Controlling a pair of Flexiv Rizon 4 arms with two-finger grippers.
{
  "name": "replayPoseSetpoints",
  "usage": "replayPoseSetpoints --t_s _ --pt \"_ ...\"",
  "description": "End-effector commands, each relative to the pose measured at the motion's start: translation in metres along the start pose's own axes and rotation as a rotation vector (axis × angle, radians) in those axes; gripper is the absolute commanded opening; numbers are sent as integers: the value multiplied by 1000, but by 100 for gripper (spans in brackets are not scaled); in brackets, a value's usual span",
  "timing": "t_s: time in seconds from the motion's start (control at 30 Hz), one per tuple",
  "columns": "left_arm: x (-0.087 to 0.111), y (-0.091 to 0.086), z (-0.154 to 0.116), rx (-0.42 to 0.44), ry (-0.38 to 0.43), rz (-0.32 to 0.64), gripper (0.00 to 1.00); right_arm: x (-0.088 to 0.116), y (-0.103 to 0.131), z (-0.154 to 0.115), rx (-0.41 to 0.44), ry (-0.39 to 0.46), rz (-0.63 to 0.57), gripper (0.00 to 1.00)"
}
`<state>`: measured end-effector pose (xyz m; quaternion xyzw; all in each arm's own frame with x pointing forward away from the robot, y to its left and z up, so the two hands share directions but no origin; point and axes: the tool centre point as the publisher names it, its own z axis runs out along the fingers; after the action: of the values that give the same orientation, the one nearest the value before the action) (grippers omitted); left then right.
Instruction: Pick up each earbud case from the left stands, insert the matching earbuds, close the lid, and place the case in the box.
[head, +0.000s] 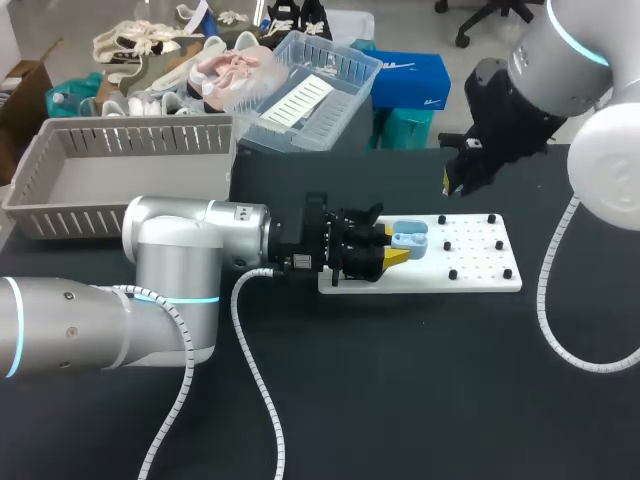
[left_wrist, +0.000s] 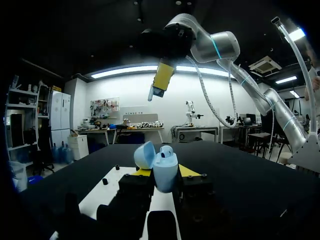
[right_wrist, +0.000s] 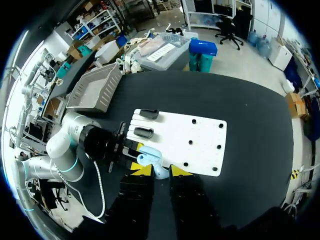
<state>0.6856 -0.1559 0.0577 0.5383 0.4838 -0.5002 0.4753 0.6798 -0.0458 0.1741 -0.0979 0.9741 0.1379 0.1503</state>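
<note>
**Desk:** Where is the case in relation to your left pincer?

**Me:** The light blue earbud case (left_wrist: 165, 176) stands upright between the tips of my left pincer (head: 392, 245). Its lid (left_wrist: 144, 155) is swung open and leans out over the tip on 1 side. The yellow tips (left_wrist: 189, 171) press the body from 2 sides, so that pincer is clamped on the case.

**Desk:** Is it on the board or lifted off?

**Me:** I cannot tell. The left pincer lies low and level, reaching in over 1 end of the white board (head: 480, 255), and the case is at that same end. The board lies flat on the dark counter (head: 400, 400).

**Desk:** And the right pincer?

**Me:** My right pincer (head: 452, 182) hangs above the board, well apart from the case and pointing down. In its own wrist view the case shows straight ahead of it. That pincer is nearly together and most likely gripping something.

**Desk:** And the box?

**Me:** The grey basket (head: 130, 170) sits on the far side of my left arm, well behind the left pincer and well apart from both pincers.
</note>
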Motion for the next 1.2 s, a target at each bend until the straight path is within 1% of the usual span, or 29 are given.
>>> replayPoseSetpoints --t_s 0.03,0.1,0.2,0.43,0.57,0.9,1.2 --pt "1 1 0 2 0 0 0 -2 8 -9 -10 84 -46 0" --pt "1 1 0 2 0 0 0 0 12 -7 -23 121 -77 0" --pt "1 1 0 2 0 0 0 1 18 -4 -19 151 -105 0" --pt "1 1 0 2 0 0 0 3 35 10 -12 206 -163 0" --pt "1 1 0 2 0 0 0 6 43 17 7 231 -183 0" --pt "1 1 0 2 0 0 0 11 41 33 55 259 -183 0" --pt "1 1 0 2 0 0 0 14 40 45 63 272 -183 0"
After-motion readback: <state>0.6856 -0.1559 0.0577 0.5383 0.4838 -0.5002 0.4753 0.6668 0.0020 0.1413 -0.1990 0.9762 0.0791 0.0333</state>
